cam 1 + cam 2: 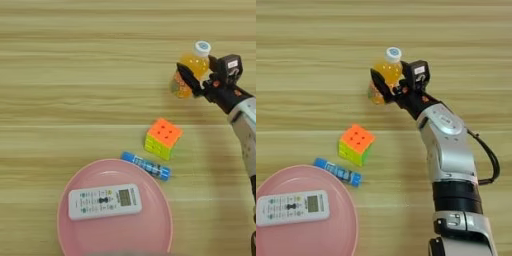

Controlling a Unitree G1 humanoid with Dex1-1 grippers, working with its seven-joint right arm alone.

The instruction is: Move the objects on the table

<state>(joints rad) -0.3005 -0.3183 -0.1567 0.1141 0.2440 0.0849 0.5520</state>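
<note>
At the near left of the bench (60, 60) sits a pink plate (150, 235) with a white remote control (104, 201) lying on it, and just off the plate's upper right rim lies a blue glue stick (146, 166) on its side. Close beyond that rests a puzzle cube (163, 138), orange on top with yellow and green sides. Farther right and further back stands a small orange juice bottle (385, 74) with a white cap, tilted, the right gripper's (391, 82) black fingers (379, 84) closed around its body and the silver forearm (448, 150) running down toward the near edge.
</note>
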